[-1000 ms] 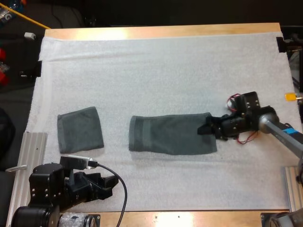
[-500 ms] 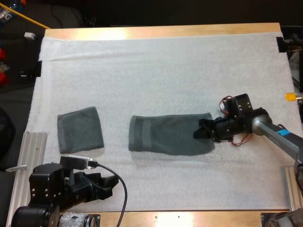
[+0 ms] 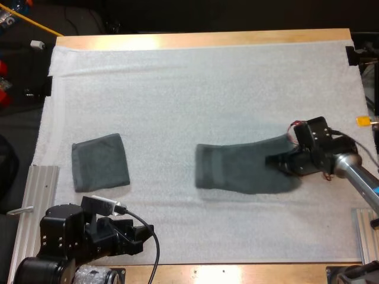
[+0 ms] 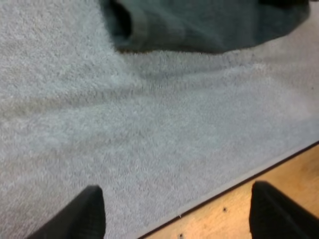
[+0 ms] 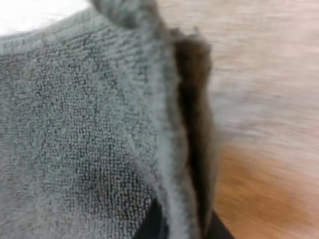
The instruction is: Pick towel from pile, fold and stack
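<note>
On the wooden table (image 3: 201, 39), a white mat (image 3: 177, 89). Toward the mat's right edge, a long towel (image 3: 243, 168), dark grey-green, its right end lifted, seemingly folded once lengthwise. Near the mat's left edge, well apart, a smaller folded towel (image 3: 100, 161). At the long towel's right end, the right gripper (image 3: 283, 162), pinching the cloth edge from both sides. At the mat's near left corner, the left gripper (image 3: 137, 235), fingers (image 4: 92, 211) spread wide over bare mat, holding nothing. Probably the step: folding the long towel across. Better to lift the pinched end only a little, carry it straight over to the left end, align the edges, then release.
</note>
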